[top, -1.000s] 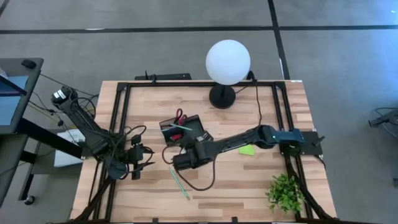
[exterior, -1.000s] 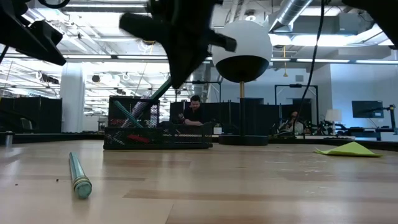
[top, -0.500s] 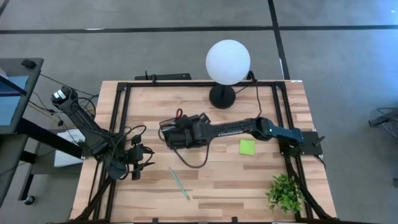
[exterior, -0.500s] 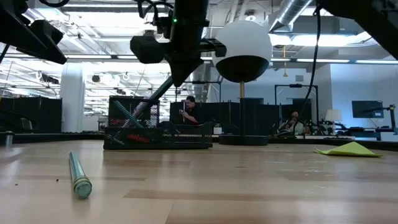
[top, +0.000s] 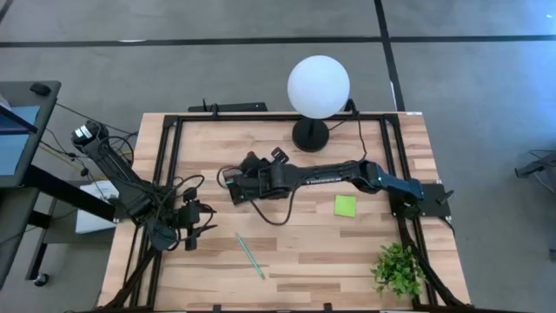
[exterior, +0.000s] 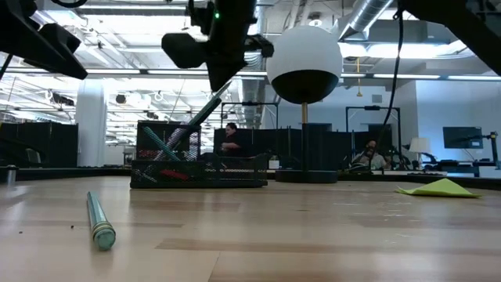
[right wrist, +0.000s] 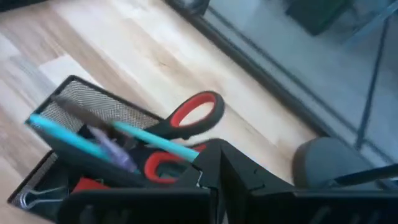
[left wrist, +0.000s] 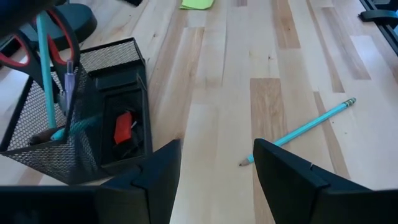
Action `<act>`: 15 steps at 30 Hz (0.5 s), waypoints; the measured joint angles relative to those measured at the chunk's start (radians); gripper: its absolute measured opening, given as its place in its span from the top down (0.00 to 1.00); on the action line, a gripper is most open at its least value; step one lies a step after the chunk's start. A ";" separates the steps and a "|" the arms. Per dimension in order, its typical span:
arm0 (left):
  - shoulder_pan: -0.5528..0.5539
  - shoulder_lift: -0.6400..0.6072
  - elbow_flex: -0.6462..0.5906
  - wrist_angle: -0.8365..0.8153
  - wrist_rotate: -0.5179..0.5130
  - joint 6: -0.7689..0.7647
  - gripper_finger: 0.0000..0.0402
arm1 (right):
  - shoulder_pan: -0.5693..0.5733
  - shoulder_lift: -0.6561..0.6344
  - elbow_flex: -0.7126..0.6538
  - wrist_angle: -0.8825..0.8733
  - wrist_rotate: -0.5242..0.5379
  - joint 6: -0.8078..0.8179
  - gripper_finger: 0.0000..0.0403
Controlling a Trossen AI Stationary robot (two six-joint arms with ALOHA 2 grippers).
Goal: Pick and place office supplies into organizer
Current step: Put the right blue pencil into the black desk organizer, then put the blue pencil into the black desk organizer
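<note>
scissors [right wrist: 186, 121] with red handles stand in the black mesh organizer [left wrist: 81, 124] beside teal pens, a small red block lying in its low front section. right gripper [top: 248, 178] hangs over the organizer, fingers pressed together and empty. left gripper [top: 193, 228] waits near the table's left edge, fingers apart; one teal pen [top: 251, 256] and the lime-green sticky pad [top: 345, 205] lie loose on the table [top: 330, 252].

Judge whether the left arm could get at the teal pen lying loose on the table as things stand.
Probably yes. The teal pen lies alone on bare wood close to the left tool, which is open. The right tool is away over the organizer, so nothing blocks the way.
</note>
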 joint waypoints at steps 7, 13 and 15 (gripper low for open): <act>0.000 0.000 0.000 0.000 -0.001 -0.018 0.51 | 0.022 -0.005 0.000 0.104 0.116 -0.114 1.00; 0.013 0.000 0.000 -0.001 -0.028 -0.024 0.51 | 0.070 -0.091 -0.003 0.124 0.149 -0.169 1.00; 0.014 0.000 0.000 -0.004 -0.026 -0.049 0.51 | 0.115 -0.107 0.002 0.118 0.154 -0.165 1.00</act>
